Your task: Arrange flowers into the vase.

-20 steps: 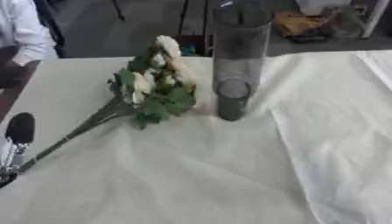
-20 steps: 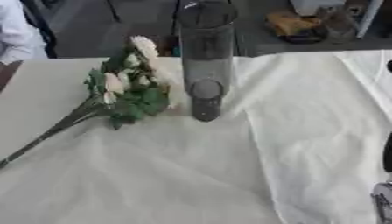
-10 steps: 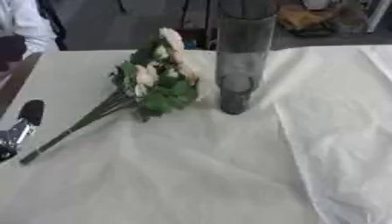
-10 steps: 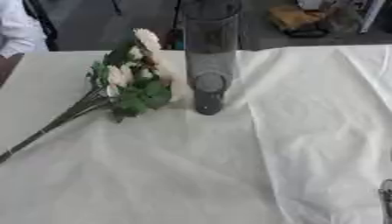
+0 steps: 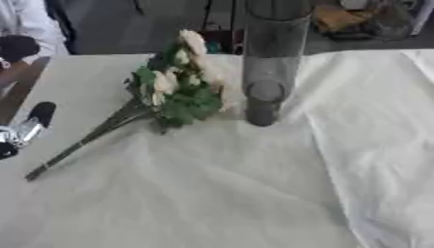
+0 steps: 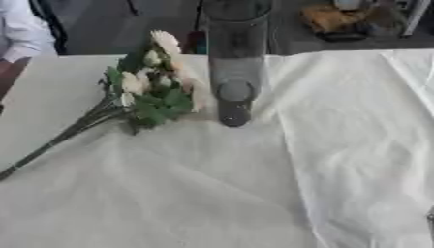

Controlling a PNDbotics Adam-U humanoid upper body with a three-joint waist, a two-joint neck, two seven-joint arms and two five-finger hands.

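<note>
A bunch of cream flowers [image 5: 179,82] with green leaves lies flat on the white tablecloth [image 5: 254,193]. Its blossoms lie just left of the vase and its long stems [image 5: 81,144] run to the lower left. The vase [image 5: 270,63] is a tall dark glass cylinder standing upright at the back middle of the table, with nothing in it. My left hand [image 5: 32,123] shows at the left edge, left of the stems and apart from them, with a black finger pointing up. A dark sliver of my right hand [image 6: 431,220] shows at the lower right edge.
The cloth has raised folds [image 6: 339,121] along the right side. The table's far edge [image 5: 93,56] runs just behind the vase, with dark floor and a cluttered box [image 6: 339,19] beyond. Bare brown table [image 5: 19,89] shows at the left.
My left hand has crept forward along the left edge, away from the stems. The right hand has slipped almost out of view. Flowers and vase stay put; the view shifted slightly.
</note>
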